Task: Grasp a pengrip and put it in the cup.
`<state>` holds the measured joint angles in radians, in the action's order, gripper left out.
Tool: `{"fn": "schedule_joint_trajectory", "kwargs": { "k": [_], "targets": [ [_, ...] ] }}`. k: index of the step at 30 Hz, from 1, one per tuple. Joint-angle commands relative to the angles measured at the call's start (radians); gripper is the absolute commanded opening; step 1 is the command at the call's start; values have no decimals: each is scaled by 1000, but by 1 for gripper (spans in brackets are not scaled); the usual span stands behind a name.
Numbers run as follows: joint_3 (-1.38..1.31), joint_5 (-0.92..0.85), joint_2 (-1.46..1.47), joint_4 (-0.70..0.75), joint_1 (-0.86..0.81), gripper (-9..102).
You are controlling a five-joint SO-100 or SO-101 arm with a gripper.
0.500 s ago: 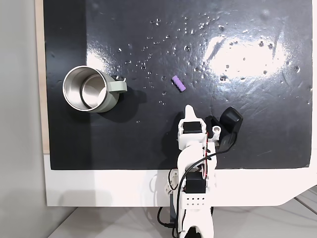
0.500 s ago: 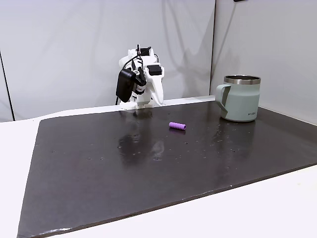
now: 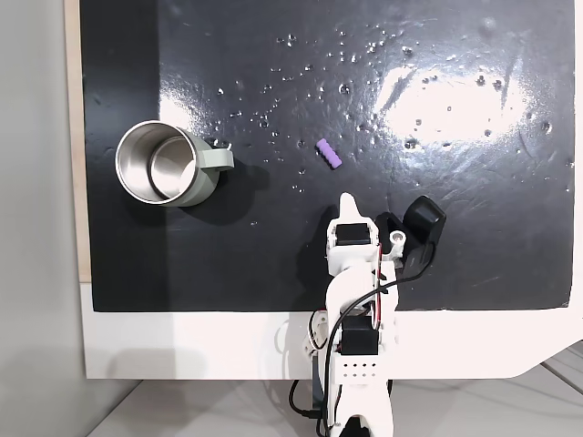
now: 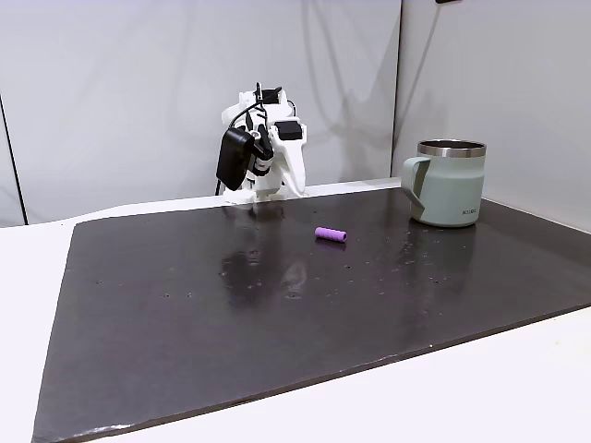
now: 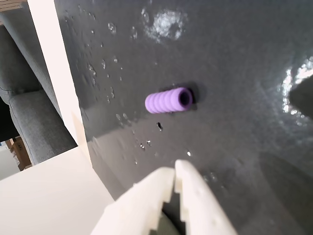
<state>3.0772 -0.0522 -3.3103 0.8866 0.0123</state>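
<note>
In the wrist view the end effector [image 5: 175,169] rises from the bottom edge of the frame with its two white fingertips pressed together, nothing between them. It touches nothing and hangs over the black mat [image 5: 234,73]. In a fixed view from above, its white tip [image 3: 345,199] sits just right of centre, pointing up the frame.

The pengrip [image 5: 169,100], a ribbed lilac tube with its open end turned to the right, lies on its side on the mat near the middle of the wrist view, above the fingertips and apart from them. From above it shows as a small purple cylinder [image 3: 329,153] just above centre, near the tip but not touching it. In a fixed view from the side it lies [image 4: 330,234] at mid-frame on the mat.

The cup [image 3: 165,164] stands upright at the left of the view from above, mouth open, handle to the right, well apart from the pengrip. In the side view it stands [image 4: 450,183] at the right. Bare mat lies between pengrip and cup. The mat rests on a white bench [image 3: 182,341].
</note>
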Motion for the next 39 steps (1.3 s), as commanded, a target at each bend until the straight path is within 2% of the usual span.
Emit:
{"fn": "schedule_joint_trajectory", "kwargs": {
  "k": [1, 4, 11, 19, 26, 32, 39],
  "targets": [
    [-21, -86, -8, -28, -8, 0],
    [-92, -127, -8, 17, -25, 0],
    [-336, -373, 48, 189, 8, 0],
    [-792, -660, 563, 268, 55, 0],
    [-1045, -931, 848, 318, 106, 3],
    [-1172, -1192, 997, 371, 133, 8],
    [-1184, -1511, 1060, 402, 126, 14]
  ]
}}
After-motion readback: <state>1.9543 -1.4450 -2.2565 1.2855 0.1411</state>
